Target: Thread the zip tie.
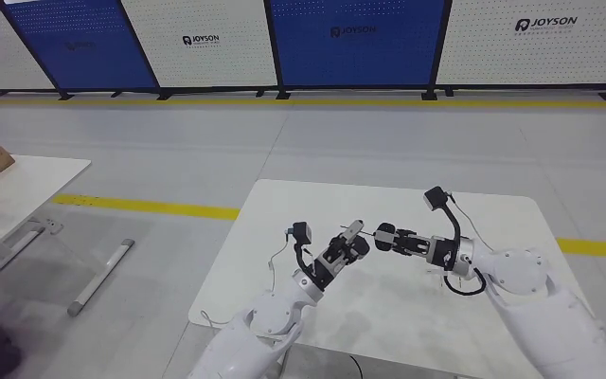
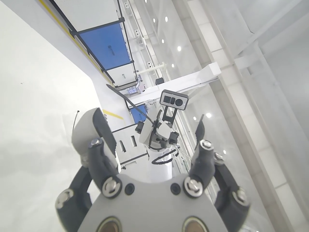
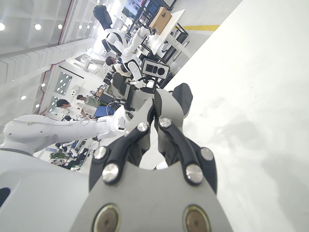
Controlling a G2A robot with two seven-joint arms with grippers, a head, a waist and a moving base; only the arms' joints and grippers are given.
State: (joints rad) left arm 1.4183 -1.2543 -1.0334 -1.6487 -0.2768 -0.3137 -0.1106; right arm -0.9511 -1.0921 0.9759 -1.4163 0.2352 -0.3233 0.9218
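Left wrist view gives the clearest look at the zip tie [image 2: 130, 104]: a thin black strap, held up in the air above the bench [image 1: 407, 308]. It runs from the right claw [image 3: 154, 100] to a tapered tip that points toward the bench's left side. That claw's two fingers are pressed together on the strap, gripping it near one end, and the rest sticks out free.

The left claw [image 2: 148, 119] faces it from just beside, nose to nose, with its fingers [image 2: 97, 126] spread wide apart and the strap between them. The strap reaches in between their tips and does not touch them. Past one left finger a second thin black strand with a small head [image 2: 77, 113] shows against the bench; I cannot tell whether it belongs to the same tie.

From the top view both claws meet over the middle of the white bench, slightly toward its far side, and both arms come in low from the near edge.

Beyond the bench lies grey floor with a yellow line [image 1: 142, 205], then a row of blue and white panels [image 1: 355, 43]. Off to the left stands another white table [image 1: 38, 185].
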